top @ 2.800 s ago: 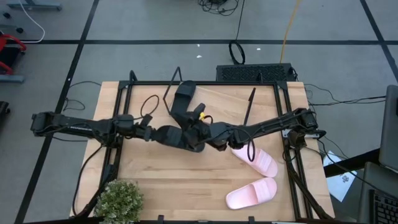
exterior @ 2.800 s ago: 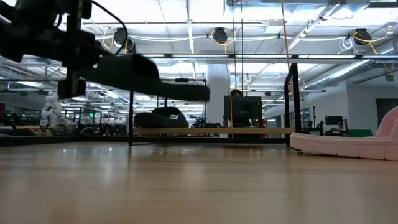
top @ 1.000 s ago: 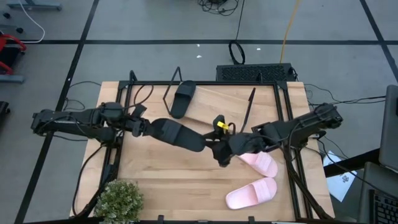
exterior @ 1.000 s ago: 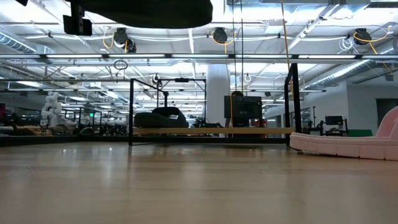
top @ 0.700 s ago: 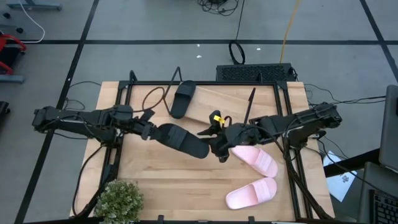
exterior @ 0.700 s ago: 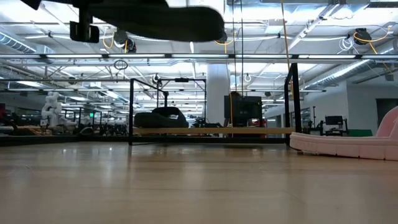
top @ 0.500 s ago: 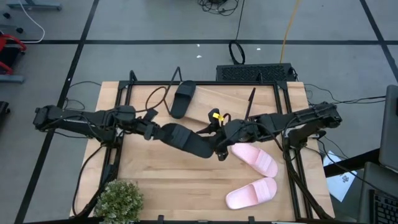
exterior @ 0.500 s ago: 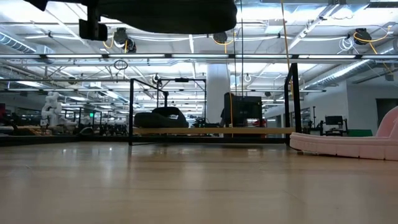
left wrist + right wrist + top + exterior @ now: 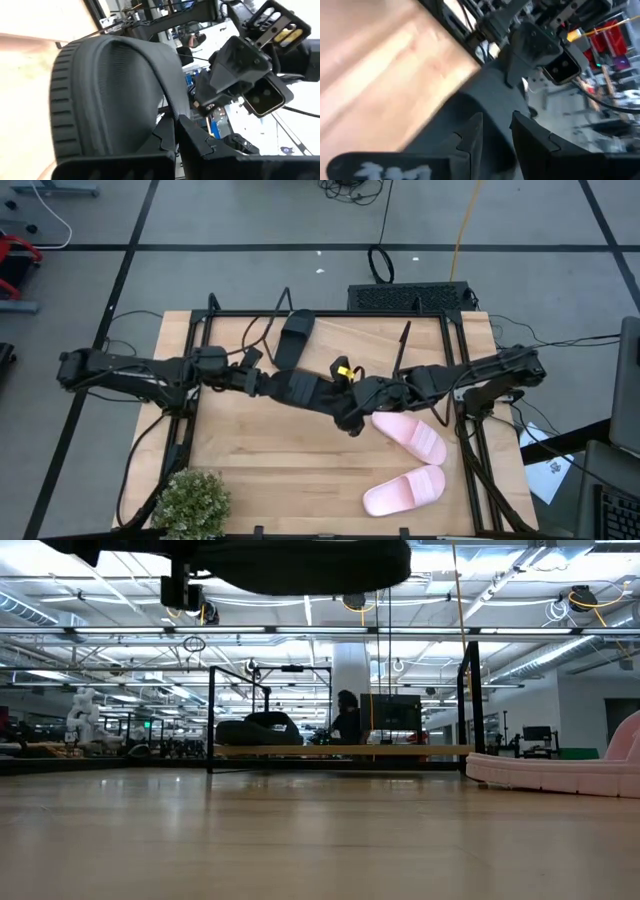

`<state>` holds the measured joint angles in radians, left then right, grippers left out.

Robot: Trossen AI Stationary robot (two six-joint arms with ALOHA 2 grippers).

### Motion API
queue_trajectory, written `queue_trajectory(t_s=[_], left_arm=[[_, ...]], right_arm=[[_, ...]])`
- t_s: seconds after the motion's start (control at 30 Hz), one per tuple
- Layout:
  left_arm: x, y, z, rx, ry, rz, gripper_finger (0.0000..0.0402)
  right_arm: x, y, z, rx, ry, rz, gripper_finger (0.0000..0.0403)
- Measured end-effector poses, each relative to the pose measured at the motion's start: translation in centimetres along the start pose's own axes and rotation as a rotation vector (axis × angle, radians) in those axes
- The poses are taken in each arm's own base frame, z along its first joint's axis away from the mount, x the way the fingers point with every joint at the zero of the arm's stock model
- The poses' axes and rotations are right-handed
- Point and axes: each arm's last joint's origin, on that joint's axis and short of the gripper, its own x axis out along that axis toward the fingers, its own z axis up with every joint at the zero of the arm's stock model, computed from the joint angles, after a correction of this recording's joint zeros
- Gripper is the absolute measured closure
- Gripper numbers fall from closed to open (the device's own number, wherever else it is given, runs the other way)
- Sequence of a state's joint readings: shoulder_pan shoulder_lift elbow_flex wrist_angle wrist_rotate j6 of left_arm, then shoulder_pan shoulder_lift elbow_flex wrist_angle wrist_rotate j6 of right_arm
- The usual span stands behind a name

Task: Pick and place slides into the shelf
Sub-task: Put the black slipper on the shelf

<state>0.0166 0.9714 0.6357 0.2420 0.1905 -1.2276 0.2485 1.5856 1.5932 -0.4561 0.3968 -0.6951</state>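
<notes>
High view: my left end effector (image 9: 268,383) is clamped on a black slide (image 9: 305,392) held over mid-desk (image 9: 280,470), and my right end effector (image 9: 348,408) is part open at its other end. Another black slide (image 9: 293,338) lies on the shelf (image 9: 365,345), whose plank has room beside it. Two pink slides (image 9: 410,437) sit near the desk's right edge.

Low view: the held slide (image 9: 300,565) hangs high above bare desk.

Left wrist view: my fingers (image 9: 192,142) pinch the slide's strap.
</notes>
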Motion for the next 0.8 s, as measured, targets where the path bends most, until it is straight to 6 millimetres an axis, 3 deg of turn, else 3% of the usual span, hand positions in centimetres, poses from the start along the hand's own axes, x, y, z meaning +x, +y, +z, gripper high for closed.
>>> queue_trajectory(t_s=[0.8], left_arm=[[0.51,-0.05,0.24,-0.029,-0.039,-0.025,0.0401]], right_arm=[[-0.04,-0.11,-0.23,-0.109,0.059,-0.048,0.0307]])
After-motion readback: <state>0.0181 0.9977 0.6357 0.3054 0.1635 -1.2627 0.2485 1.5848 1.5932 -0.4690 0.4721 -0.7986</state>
